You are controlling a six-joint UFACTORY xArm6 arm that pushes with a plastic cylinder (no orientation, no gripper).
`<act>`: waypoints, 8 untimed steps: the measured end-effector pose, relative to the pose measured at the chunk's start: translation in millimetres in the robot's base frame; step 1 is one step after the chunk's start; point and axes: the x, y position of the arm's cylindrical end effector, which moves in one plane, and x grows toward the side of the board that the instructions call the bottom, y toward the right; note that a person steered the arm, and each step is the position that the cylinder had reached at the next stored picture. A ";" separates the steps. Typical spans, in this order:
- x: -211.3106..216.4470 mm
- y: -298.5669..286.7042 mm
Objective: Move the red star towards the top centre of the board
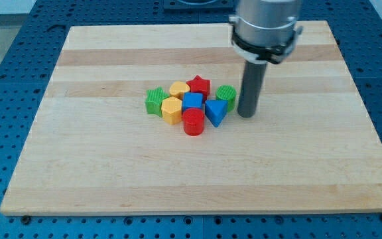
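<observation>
The red star (199, 85) sits at the top of a tight cluster of blocks near the middle of the wooden board (111, 172). Around it are a yellow block (179, 89) to its left, a blue cube (192, 101) below it and a green cylinder (226, 95) to its right. My tip (245, 115) rests on the board just right of the green cylinder, to the right of and slightly below the red star, close to the cylinder but apart from the star.
The cluster also holds a green star (155, 101) at the left, a yellow hexagon (172, 110), a red cylinder (193, 123) at the bottom and a blue triangle (215, 112). A blue perforated table (5, 60) surrounds the board.
</observation>
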 end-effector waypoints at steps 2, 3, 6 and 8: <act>-16.1 -11.9; -20.2 -38.8; -46.6 -108.9; -93.7 -110.1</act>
